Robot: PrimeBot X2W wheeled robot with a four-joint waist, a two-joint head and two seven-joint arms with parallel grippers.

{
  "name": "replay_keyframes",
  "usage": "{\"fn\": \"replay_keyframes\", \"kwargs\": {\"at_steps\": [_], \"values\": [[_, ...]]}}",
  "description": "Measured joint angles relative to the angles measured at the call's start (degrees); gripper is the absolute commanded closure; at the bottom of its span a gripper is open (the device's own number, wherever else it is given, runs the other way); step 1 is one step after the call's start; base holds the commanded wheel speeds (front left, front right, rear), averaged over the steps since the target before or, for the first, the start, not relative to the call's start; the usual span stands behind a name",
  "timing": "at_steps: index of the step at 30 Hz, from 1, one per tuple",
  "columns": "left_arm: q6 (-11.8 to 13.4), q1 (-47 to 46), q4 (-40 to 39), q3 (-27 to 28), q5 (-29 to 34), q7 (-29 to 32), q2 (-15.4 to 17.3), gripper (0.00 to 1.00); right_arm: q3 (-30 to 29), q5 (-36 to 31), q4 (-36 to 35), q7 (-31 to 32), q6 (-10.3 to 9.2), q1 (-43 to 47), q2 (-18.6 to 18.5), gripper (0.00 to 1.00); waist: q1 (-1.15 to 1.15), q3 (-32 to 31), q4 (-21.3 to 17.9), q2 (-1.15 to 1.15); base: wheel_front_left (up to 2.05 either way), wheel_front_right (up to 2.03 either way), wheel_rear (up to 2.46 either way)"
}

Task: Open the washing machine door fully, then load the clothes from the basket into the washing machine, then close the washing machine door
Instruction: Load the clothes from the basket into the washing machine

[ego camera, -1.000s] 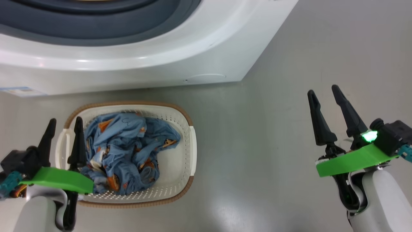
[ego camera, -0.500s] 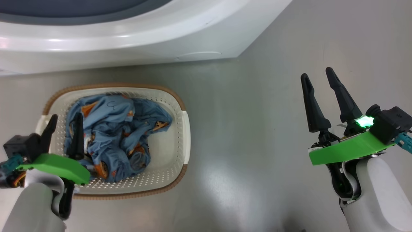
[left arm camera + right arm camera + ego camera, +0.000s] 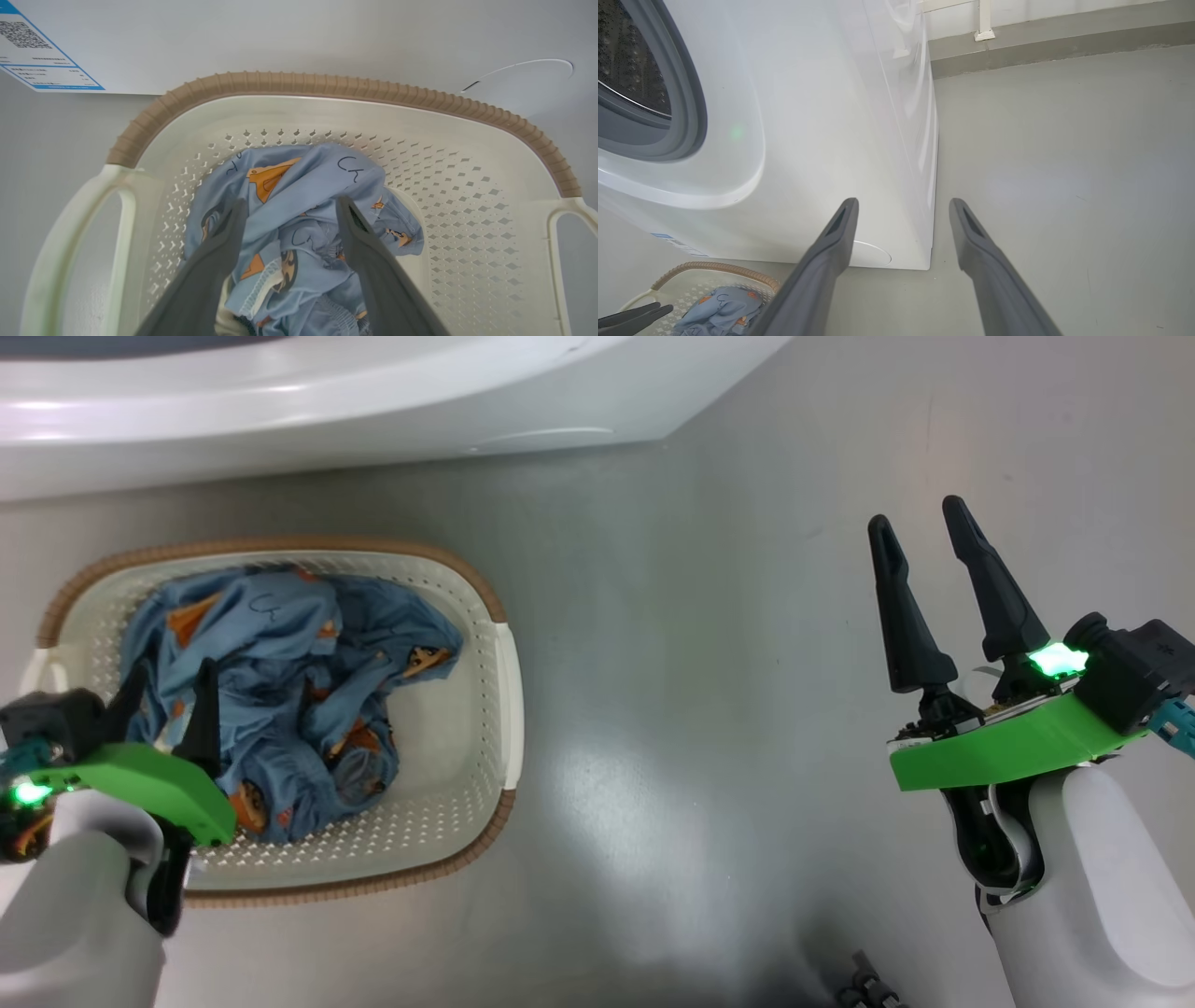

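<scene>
clothes [image 3: 280, 681] sit in the basket [image 3: 509, 709], so the left gripper [image 3: 173, 695] hangs over them spread wide and empty; the right gripper [image 3: 920, 523], equally spread and empty, idles well right.

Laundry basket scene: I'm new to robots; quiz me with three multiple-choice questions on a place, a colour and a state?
1. The clothes lie: A on the floor; B in the basket; C in the drum.
2. The basket's rim is: A brown; B green; C black.
3. The left gripper is: A shut on fabric; B shut on a handle; C open over the clothes.
B: the bundle sits within the perforated walls. A: a brown ribbed band rings its top. C: its fingers stand apart.
</scene>
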Motion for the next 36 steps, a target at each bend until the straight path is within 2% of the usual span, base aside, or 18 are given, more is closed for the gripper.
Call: {"fn": "replay_keyframes", "kwargs": {"at_steps": [12,20,26,36], "values": [[0.0,-9.0,9.8,-7.2,-2.8,0.2,1.8,0.0,0.4,-0.3,-0.9,0.0,0.0,-1.1,1.3,0.0,0.0,4.7,-2.0,0.0,0.0,0.0,0.0],[0.2,-13.4,15.7,-10.1,-2.6,1.1,5.5,0.0,0.4,-0.3,-1.4,0.0,0.0,-1.3,2.2,0.0,0.0,7.5,-4.1,0.0,0.0,0.0,0.0],[0.0,-14.8,16.4,-12.6,-3.1,1.6,2.8,0.0,0.3,-0.3,-1.5,0.0,0.0,-2.2,2.8,0.0,0.0,8.7,-5.0,0.0,0.0,0.0,0.0],[0.0,-15.9,18.1,-15.1,-4.7,4.1,2.8,0.0,0.4,-0.3,-1.4,0.0,0.0,-2.3,3.1,0.0,0.0,9.1,-5.2,0.0,0.0,0.0,0.0]]}}
